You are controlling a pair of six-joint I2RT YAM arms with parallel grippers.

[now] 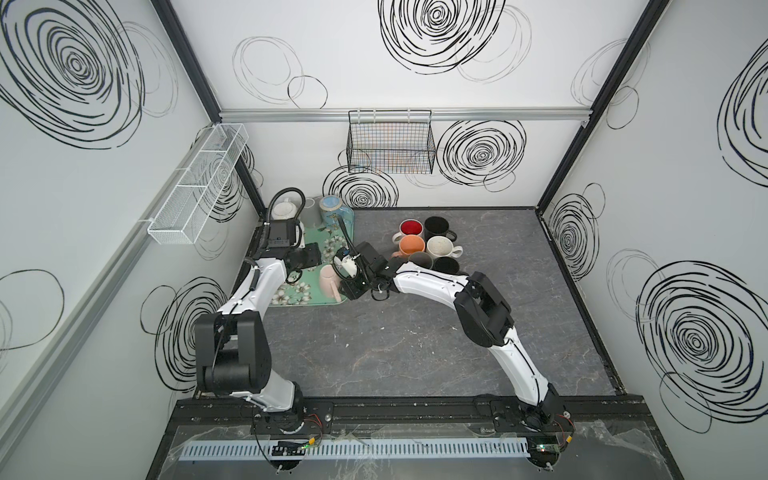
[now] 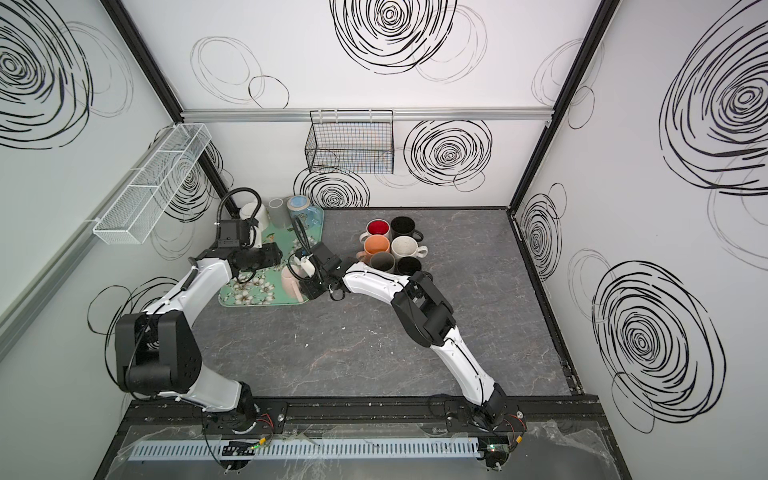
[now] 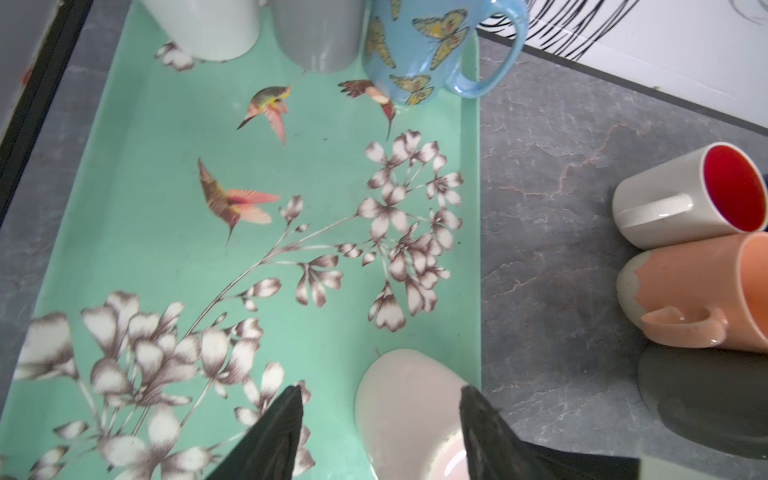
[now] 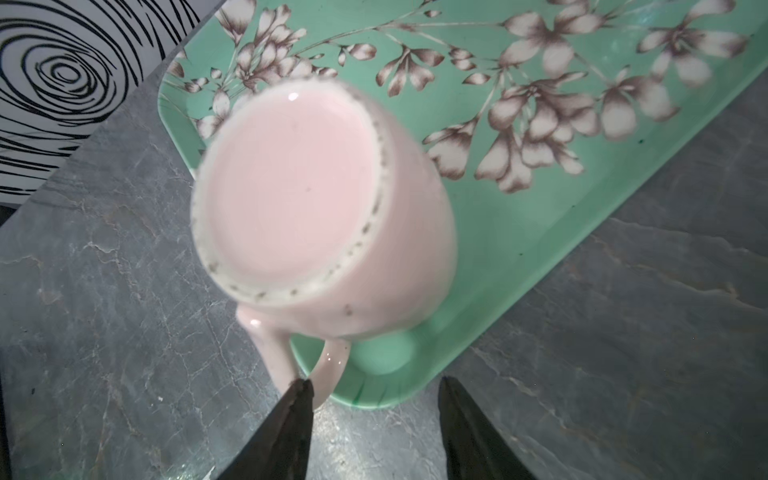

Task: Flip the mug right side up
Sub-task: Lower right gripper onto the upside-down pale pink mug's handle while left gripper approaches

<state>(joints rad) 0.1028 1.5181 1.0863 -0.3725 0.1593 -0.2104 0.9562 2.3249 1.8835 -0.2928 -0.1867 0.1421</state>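
I judge this the approach step: the mug (image 4: 299, 195) stands base-up in a corner of the tray (image 4: 540, 249). My right gripper (image 4: 374, 386) gapes beside its handle; the left gripper (image 3: 380, 390) is open too, empty. Next I need a firm grasp, then a flip.

Lab test enclosure: swirl-printed wall panels (image 1: 374, 83), aluminium frame (image 1: 407, 114), rail-mounted arms (image 1: 432, 284).

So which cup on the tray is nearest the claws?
The pale pink ceramic mug, bottom up at the green tray's near corner; the white mug, grey mug and blue butterfly mug sit far back.
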